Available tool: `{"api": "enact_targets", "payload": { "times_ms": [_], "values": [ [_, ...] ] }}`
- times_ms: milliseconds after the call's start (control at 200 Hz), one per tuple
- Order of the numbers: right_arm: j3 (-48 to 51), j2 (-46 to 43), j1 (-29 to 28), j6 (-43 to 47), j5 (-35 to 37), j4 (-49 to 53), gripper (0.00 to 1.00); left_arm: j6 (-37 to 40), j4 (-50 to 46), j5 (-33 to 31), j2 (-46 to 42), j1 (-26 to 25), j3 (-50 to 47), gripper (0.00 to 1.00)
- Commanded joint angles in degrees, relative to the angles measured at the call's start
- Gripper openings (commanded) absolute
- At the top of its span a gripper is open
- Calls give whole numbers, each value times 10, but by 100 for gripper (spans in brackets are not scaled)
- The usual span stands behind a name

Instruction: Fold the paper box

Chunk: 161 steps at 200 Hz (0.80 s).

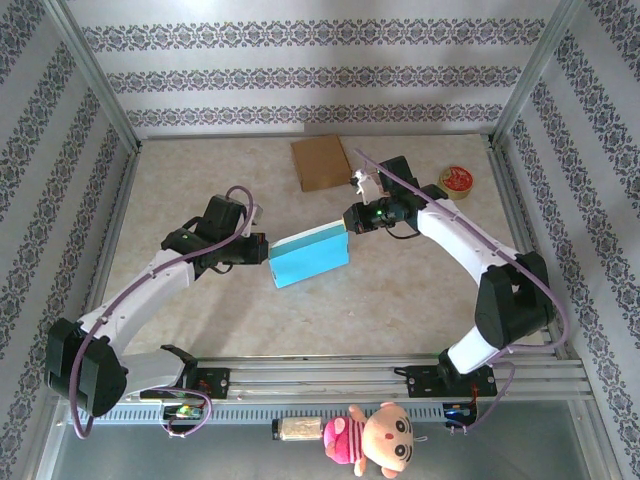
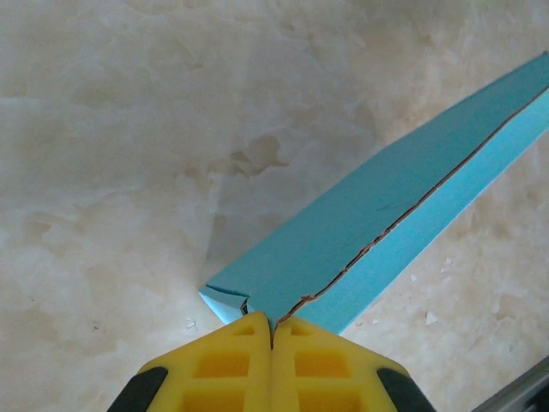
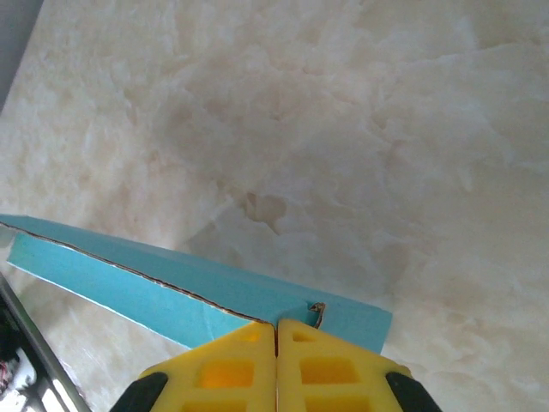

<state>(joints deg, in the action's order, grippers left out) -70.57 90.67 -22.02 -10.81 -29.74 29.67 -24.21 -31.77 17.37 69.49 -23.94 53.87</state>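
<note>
**Desk:** Top view first. Where is the paper box?

**Photographer:** Middle of the frame. The blue paper box (image 1: 310,258) is strung between both arms, and its long axis runs from lower left to upper right. The left pincer (image 1: 268,252) is clenched on its left end and the right pincer (image 1: 347,222) on its upper-right corner. Neither arm is nearer, since each has an end.

**Desk:** Room to work?

**Photographer:** Bare surface (image 1: 400,310) lies below the box, down to the rail. A brown card sheet (image 1: 320,162) and a red tin (image 1: 457,180) sit well apart, toward the top.

**Desk:** Left wrist view?

**Photographer:** The yellow fingers (image 2: 232,365) meet at bottom centre, pinching the box's near corner. The box (image 2: 386,206) runs away to the upper right as a flattened sleeve, with a seam edge along its length. It seems to be raised off the surface.

**Desk:** Right wrist?

**Photographer:** It mirrors that. The fingers (image 3: 322,369) are closed on the near end at bottom centre, and the box (image 3: 129,283) stretches off to the left edge. I judge that opening the sleeve depends on the two ends moving toward each other along that axis.
</note>
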Motion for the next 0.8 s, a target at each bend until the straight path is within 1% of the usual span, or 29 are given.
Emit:
{"api": "enact_targets", "payload": {
  "times_ms": [0,110,190,320,520,800],
  "values": [
    [17,-23,-8,-77,-1,-41,8,-42,28,-21,-23,-4,-6,1],
    [31,-28,-9,-99,2,-62,8,-40,29,-25,-24,-5,-5,1],
    [34,-26,-10,-99,1,-66,8,-38,29,-27,-23,-5,-5,2],
    [44,-24,-11,-79,6,-61,9,-31,22,-39,-17,-4,-7,2],
    [70,-37,-16,-20,48,-43,8,-40,32,-42,-12,-5,-17,2],
    [88,-43,-35,-8,54,-47,9,-54,35,-41,-4,-4,-9,2]
  ]
}}
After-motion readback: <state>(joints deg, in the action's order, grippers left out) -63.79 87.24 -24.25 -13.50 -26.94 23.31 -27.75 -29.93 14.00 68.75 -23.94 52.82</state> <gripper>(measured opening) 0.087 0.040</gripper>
